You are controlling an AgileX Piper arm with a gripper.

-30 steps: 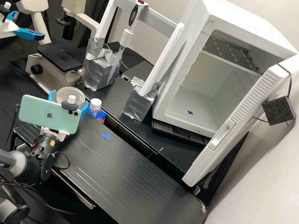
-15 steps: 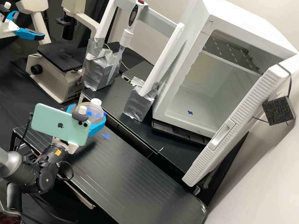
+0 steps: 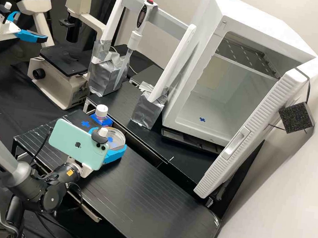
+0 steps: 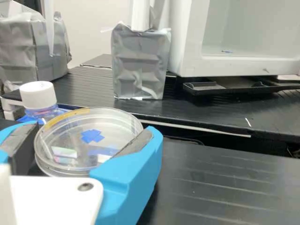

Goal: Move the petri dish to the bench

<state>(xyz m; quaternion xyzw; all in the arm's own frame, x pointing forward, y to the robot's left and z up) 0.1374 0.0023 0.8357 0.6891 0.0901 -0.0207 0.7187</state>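
The gripper [image 3: 108, 141] is shut on the clear round petri dish [image 3: 117, 134] near the left end of the black bench [image 3: 153, 195]. A blue tape cross shows through the dish, which stays roughly level; any gap under it cannot be judged. In the wrist view the gripper [image 4: 88, 140] has a blue finger on either side of the petri dish [image 4: 115, 121], dark pads against its rim. A phone on the wrist hides part of the fingers in the high view.
Close behind the dish stands a white-capped bottle [image 3: 101, 112]; another tape cross [image 3: 85, 124] lies left of the dish. A raised black shelf [image 3: 173, 157] runs behind, bearing foil-wrapped stand feet [image 3: 148, 112] and an open white incubator [image 3: 194, 127]. A microscope [image 3: 63, 64] stands back left.
The gripper, with the dish held in it, has moved right and toward the front of the bench, away from the bottle. The tape cross at the bench's left end is now uncovered.
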